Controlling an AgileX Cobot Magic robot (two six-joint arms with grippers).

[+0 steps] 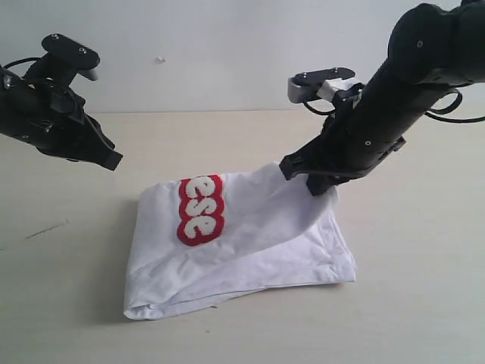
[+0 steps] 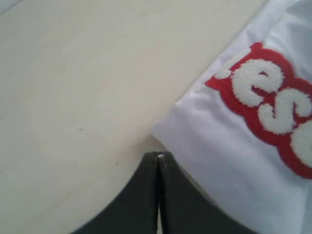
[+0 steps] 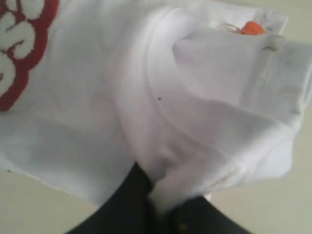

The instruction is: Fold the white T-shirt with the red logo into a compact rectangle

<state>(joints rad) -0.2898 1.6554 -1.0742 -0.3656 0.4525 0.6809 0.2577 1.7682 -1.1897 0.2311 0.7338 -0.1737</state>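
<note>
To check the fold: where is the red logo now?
In the exterior view the red logo lies face up on the left part of the white T-shirt, away from the right gripper, which pinches the shirt's right edge.

The white T-shirt [image 1: 250,243] is seen as soft, matt cloth, thin enough to crease and hang limp. A thicker, doubled band [image 3: 146,97] is stitched round its neck. On the T-shirt's front the red logo [image 1: 201,211] is worked in fuzzy, towel-like pile, white letters edged in thick red plush. A small orange tag [image 3: 252,28] of smoother fabric is sewn inside the T-shirt's neck. Under the T-shirt the worktop [image 1: 409,303] is finished pale, smooth and matt, and is faintly scuffed to the T-shirt's left. The right end effector [image 1: 322,184] and the left end effector [image 1: 112,159] are cased in black plastic – matt, with a slight sheen.
</note>
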